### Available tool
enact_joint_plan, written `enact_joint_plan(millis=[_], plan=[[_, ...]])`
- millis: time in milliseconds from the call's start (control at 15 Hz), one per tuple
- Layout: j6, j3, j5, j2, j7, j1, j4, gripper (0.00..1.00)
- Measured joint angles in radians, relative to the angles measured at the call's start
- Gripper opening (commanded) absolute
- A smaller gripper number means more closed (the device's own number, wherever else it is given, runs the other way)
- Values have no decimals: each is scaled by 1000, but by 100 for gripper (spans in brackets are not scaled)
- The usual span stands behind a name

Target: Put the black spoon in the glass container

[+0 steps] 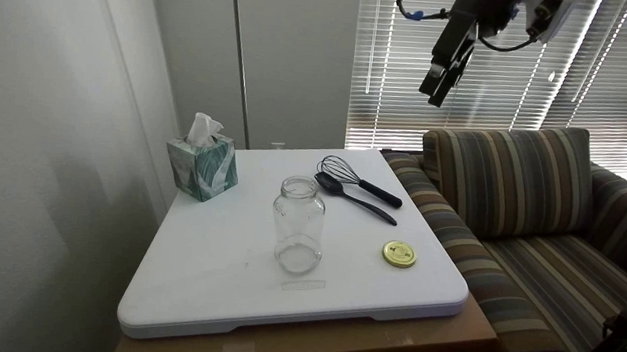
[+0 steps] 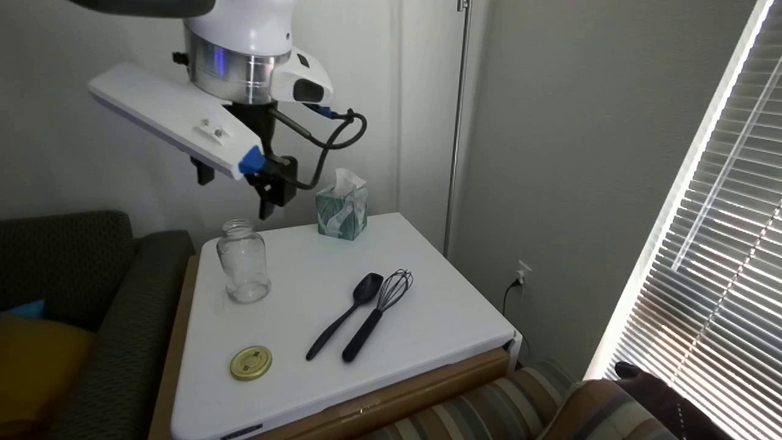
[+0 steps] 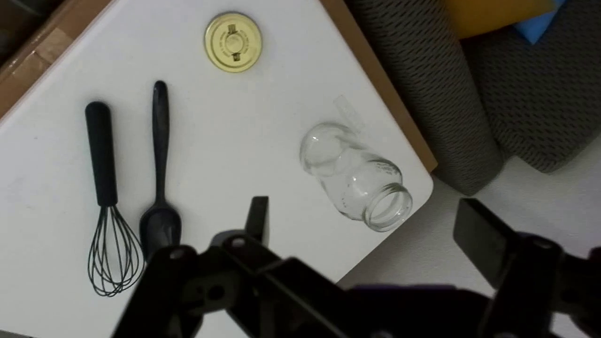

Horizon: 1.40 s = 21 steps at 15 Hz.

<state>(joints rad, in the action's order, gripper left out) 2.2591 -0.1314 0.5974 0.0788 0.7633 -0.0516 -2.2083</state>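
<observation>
Fingers (image 3: 481, 244) spread wide, gripping nothing, well above the level of the counter (image 1: 200, 268).
In an exterior view, the glass container (image 1: 298, 225) stands upright near the front edge; beyond it the black spoon (image 1: 335, 186) lies handle end near the right edge, whisk (image 1: 371, 188) just beside it. The gold lid (image 1: 399, 254) sits toward the front right corner, tissue box (image 1: 205, 164) by the far left corner.

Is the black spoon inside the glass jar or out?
Out. The black spoon lies on the white tabletop beside the whisk, and the glass jar stands apart, nothing visible inside.
</observation>
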Motion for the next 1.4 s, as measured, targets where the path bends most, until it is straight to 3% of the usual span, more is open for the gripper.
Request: enact_joint_plan(millis=[200,533,667,867,1200,1400], plan=[[8,21,8,124,88,54,100,100],[-42,124,-25,385,153,118,386,100],[-64,164,-86,485,144,120,504,100],[-58,181,-292,618,58,84,664,100],[-57,206,-312,637,37,96,686,100],[-27,207,-388,636,-43,88,672,100]])
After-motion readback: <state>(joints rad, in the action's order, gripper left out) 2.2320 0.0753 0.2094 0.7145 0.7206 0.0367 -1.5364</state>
